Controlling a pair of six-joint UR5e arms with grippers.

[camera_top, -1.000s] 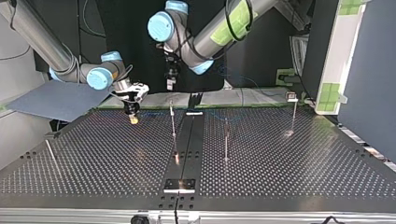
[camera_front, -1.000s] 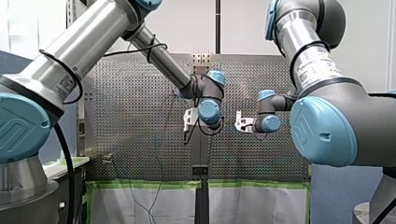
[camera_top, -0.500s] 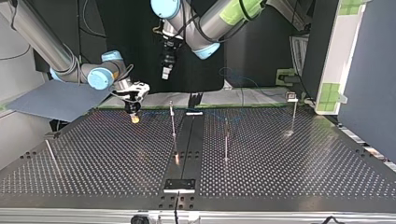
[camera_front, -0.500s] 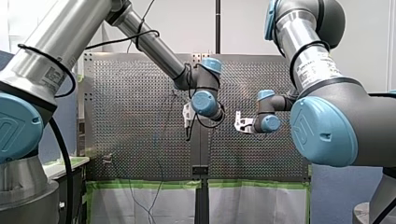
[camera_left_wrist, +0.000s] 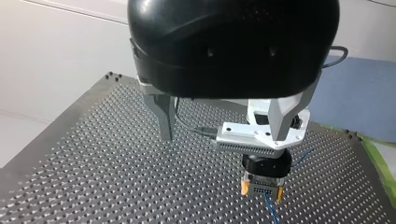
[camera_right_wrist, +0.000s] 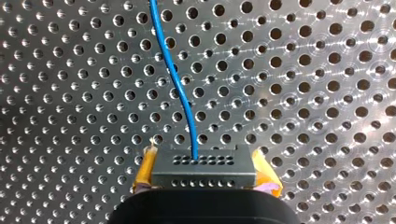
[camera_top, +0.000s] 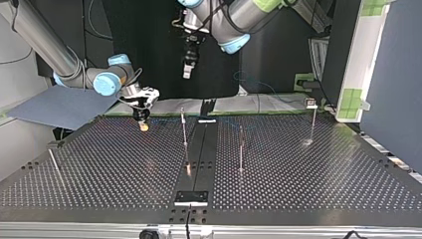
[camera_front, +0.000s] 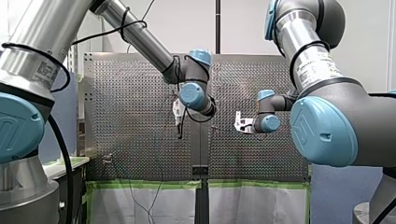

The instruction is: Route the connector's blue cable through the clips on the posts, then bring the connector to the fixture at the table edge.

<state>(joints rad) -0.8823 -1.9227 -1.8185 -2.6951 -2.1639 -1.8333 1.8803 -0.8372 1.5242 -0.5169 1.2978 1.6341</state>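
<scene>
Pads [camera_right_wrist: 145,170] of yellow on my right tool [camera_right_wrist: 205,181] pinch the connector [camera_right_wrist: 204,164] by its two short ends. The tool is closed on it, with the holed face pointing away from the wrist. From that face the blue cable [camera_right_wrist: 175,84] runs ahead over the bench [camera_right_wrist: 327,93], its long axis roughly in line with the tool.

In the top view this tool hangs low near the bench's far edge. The nearest post [camera_top: 184,130] stands to the view's right of it, then a second post [camera_top: 241,149] and a third post [camera_top: 313,124] further that way; their clips are too small to read.

My left tool [camera_top: 187,67] is high above the bench, well apart from the cable. One metal finger [camera_left_wrist: 163,116] sits far off the middle, so I judge it spread wide and holding nothing. The right arm is the nearer one — but the first routing move looks to be my left tool turning toward the cable.
</scene>
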